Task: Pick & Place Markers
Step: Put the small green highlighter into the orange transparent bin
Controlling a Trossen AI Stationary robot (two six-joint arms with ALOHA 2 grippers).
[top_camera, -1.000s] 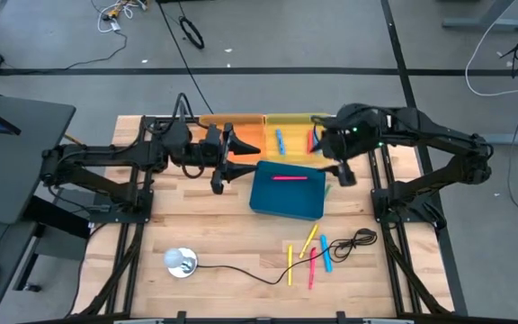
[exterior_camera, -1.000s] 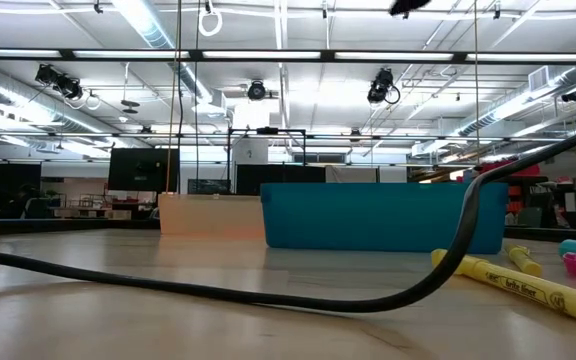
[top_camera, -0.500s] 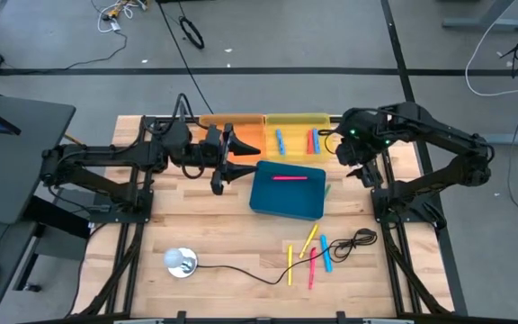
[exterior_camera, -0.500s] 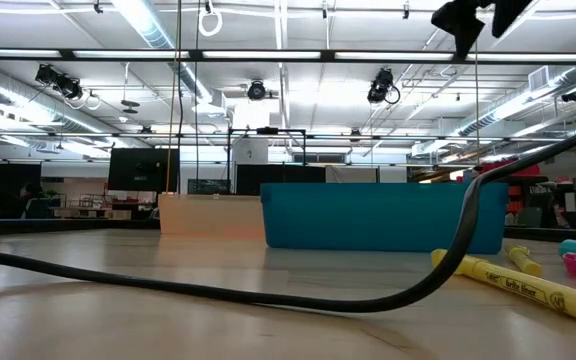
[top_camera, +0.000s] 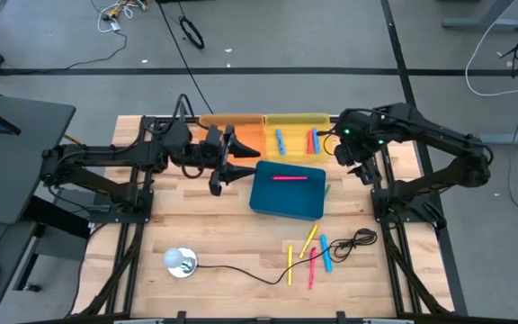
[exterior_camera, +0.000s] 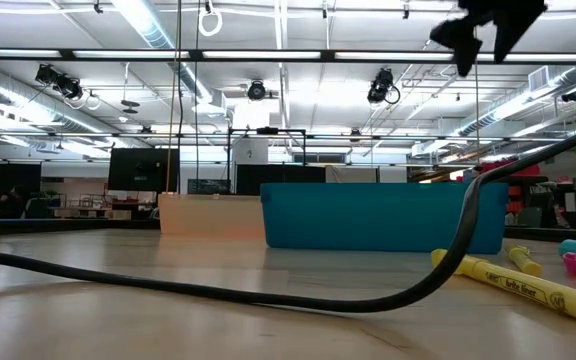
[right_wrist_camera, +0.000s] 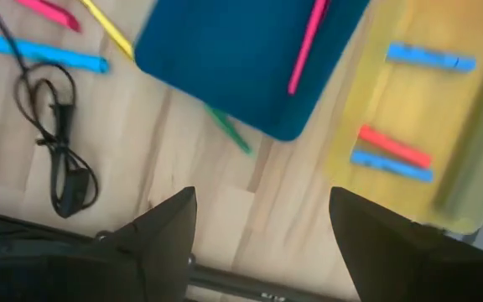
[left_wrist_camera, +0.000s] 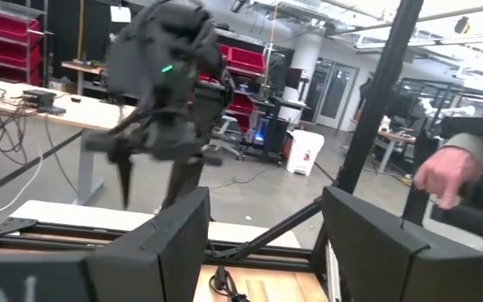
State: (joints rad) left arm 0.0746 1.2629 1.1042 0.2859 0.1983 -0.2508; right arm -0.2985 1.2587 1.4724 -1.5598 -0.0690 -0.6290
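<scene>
Several markers in yellow, pink and blue lie loose on the table's near right part; some show in the low view. One pink marker lies in the blue bin. Two blue markers and a red marker lie in the yellow tray. A green marker sticks out from under the bin's right edge. My right gripper hangs open and empty, high above the table right of the bin and tray. My left gripper waits open left of the bin.
An orange tray sits left of the yellow tray at the far edge. A coiled black cable lies by the loose markers and runs to a round silvery object. A person's hand shows beyond the table.
My right gripper has moved from over the yellow tray toward the table's right edge, staying high and open. In the low view it has come into the picture's top right. The markers, bin and left arm have kept still.
</scene>
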